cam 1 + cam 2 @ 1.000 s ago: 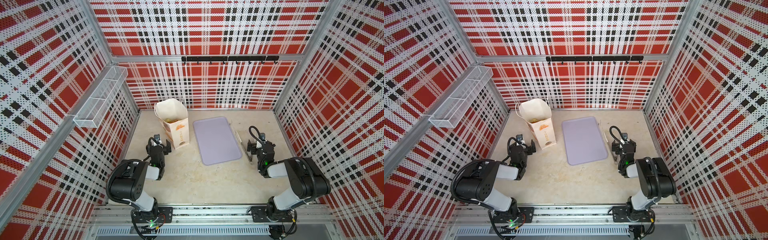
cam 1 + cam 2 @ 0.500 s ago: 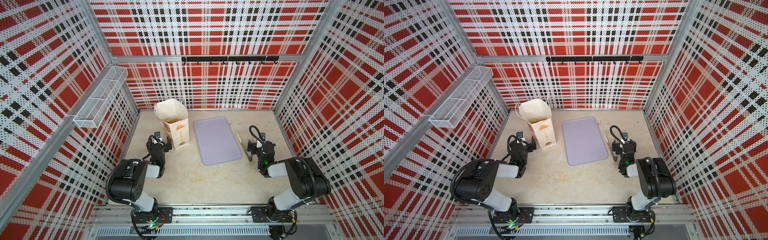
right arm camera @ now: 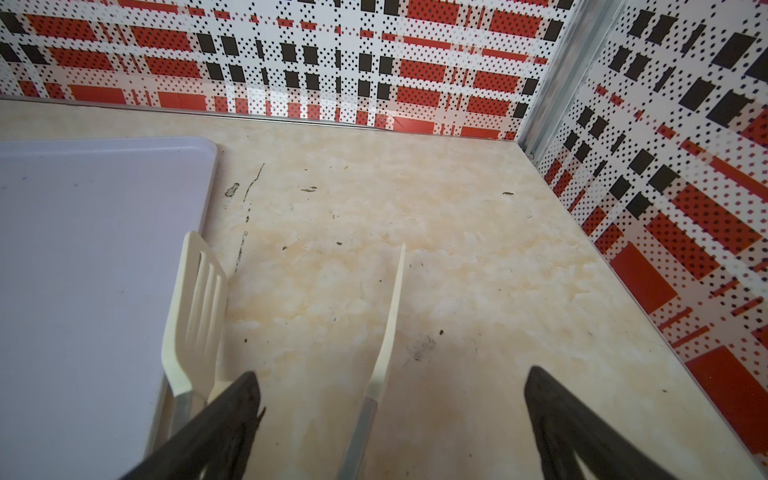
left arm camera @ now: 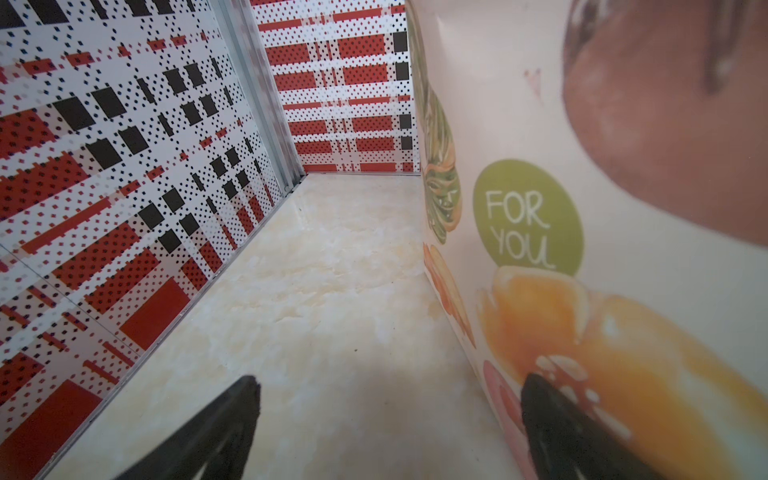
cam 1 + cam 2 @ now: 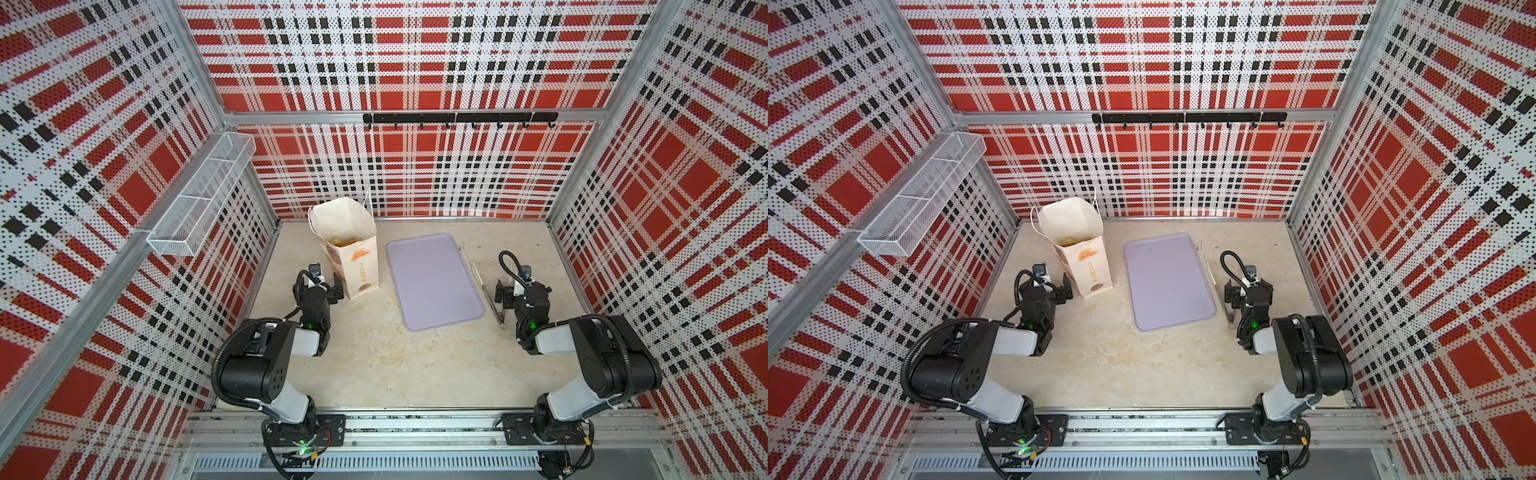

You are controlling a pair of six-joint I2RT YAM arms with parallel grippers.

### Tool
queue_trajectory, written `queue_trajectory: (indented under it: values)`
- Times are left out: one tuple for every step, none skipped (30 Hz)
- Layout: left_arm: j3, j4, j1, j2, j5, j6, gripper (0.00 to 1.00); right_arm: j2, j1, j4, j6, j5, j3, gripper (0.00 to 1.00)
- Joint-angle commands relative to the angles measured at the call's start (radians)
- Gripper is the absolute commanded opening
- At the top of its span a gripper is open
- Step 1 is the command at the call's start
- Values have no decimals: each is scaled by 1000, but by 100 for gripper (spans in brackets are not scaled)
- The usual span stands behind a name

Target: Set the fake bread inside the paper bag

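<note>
While both arms sit low, in both top views the paper bag (image 5: 353, 249) stands far left with the fake bread (image 5: 343, 240) glinting inside, and the lilac tray (image 5: 434, 282) is bare. In the left wrist view the left gripper (image 4: 392, 382) is spread, one finger hard by the bag; I'd say a sideways nudge could topple it. In the right wrist view the right gripper (image 3: 392, 376), also spread, straddles one arm of the tongs (image 3: 195, 316); closing might snag them.

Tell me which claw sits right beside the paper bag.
The left claw, open beside the paper bag; the right claw, also open, sits by the tongs next to the lilac tray.
</note>
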Motion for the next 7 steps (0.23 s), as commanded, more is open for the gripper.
queue_trajectory:
  values:
    - [4,3,-3,6,-7,9,99,2,-3,41,5,-2,20,100]
    - [5,3,-2,6,-5,9,100,1,-4,41,6,-3,20,100]
    - [6,3,-3,6,-5,9,100,1,-3,41,5,-4,20,100]
    - [6,2,-3,6,-6,9,99,2,-3,41,5,-3,20,100]
    - [3,2,-3,4,-6,9,99,2,-3,41,5,-3,20,100]
    - [4,2,-3,4,-5,9,99,2,-4,39,5,-2,20,100]
    - [4,2,-3,5,-5,9,99,1,-4,40,5,-2,20,100]
